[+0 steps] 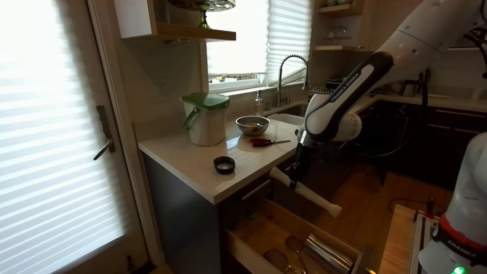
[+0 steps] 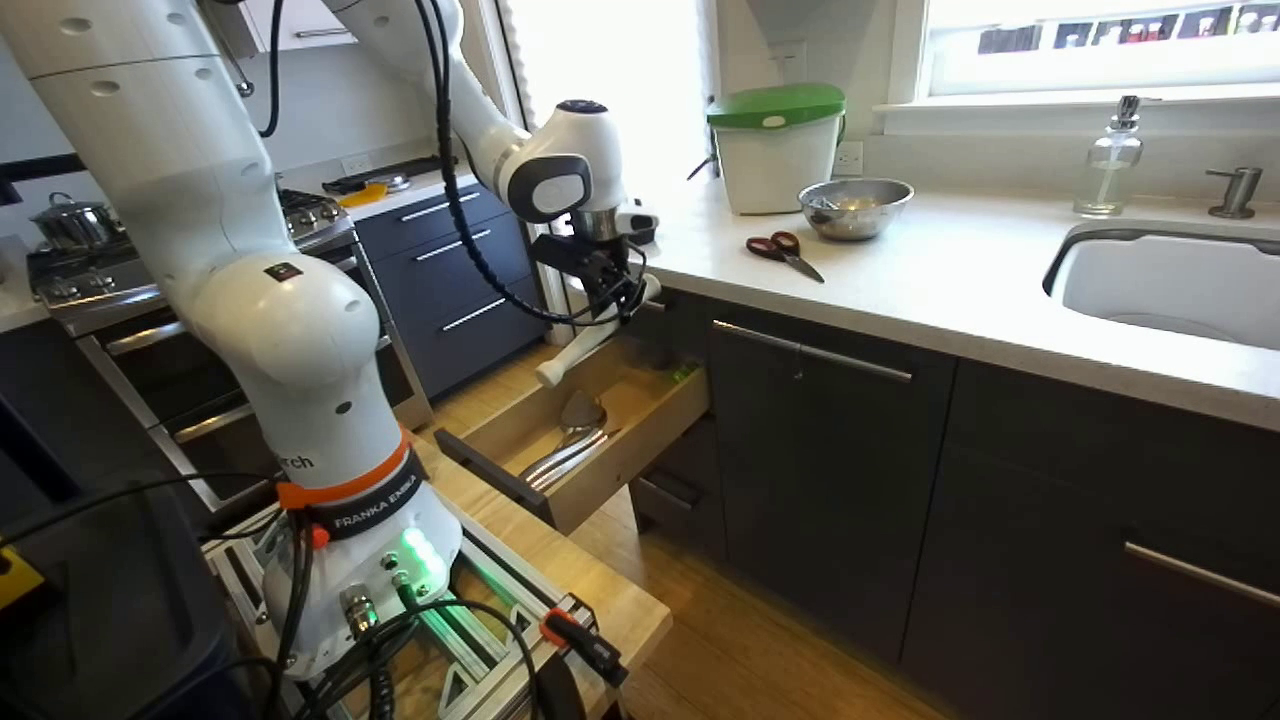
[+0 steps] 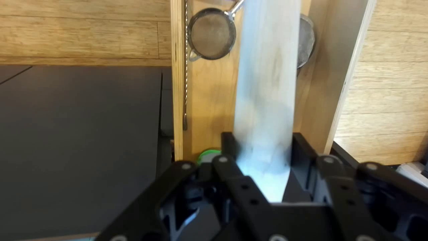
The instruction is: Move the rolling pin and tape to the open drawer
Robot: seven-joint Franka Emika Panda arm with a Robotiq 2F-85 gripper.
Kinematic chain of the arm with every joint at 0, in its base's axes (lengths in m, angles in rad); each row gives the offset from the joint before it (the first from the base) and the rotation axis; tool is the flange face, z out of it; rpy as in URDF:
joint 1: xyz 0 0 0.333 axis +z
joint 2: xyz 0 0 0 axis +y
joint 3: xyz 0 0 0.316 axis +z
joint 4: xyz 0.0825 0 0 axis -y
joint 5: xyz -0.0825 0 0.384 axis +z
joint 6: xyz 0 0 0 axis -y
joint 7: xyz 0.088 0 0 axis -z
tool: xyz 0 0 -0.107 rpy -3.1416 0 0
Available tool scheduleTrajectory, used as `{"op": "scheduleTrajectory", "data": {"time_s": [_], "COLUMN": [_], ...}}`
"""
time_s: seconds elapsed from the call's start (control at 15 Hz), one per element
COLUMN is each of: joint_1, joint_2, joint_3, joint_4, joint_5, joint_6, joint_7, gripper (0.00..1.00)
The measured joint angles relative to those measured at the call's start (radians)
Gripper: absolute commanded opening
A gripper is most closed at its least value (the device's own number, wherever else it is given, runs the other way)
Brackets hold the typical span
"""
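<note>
Nearest in an exterior view, mesh strainers point(image 1: 276, 259) and long, shiny metal pieces point(image 1: 329, 254) lie in the near part of the open drawer point(image 1: 245, 253), left of the robot's base point(image 1: 454, 243). Above the drawer, the robot's gripper point(image 3: 264, 146) is clamped across a wooden rolling pin point(image 1: 315, 198), which runs roughly in line with the drawer's sides and apart from them. Farther off, a black roll of tape point(image 1: 224, 165) sits on the pale countertop point(image 1: 186, 160) near its corner, left of the pin. Beyond it and to the right, red-handled scissors point(image 1: 261, 142) lie in front of a metal bowl point(image 1: 253, 131). A green-lidded bin point(image 1: 207, 127) stands left of the bowl; farther back and right, a faucet point(image 1: 279, 82) rises before a shaded window point(image 1: 237, 45).
</note>
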Motion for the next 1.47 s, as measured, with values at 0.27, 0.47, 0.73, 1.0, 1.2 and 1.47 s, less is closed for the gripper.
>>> {"op": "scheduleTrajectory", "data": {"time_s": [0.27,0.47,0.73,1.0,1.2,1.47], "joint_1": [0.009,0.014,0.014,0.014,0.017,0.017], "joint_2": [0.003,0.002,0.002,0.012,0.06,0.143], "joint_3": [0.0,0.0,0.0,0.0,0.007,0.034], "joint_4": [-0.032,-0.037,-0.037,-0.033,-0.022,-0.006], "joint_5": [0.024,0.036,0.036,0.036,0.099,0.291], "joint_6": [0.003,0.004,0.004,0.003,0.003,0.004], "joint_7": [0.009,-0.008,-0.009,-0.01,-0.043,-0.146], "gripper": [0.44,0.44,0.44,0.19,0.19,0.19]}}
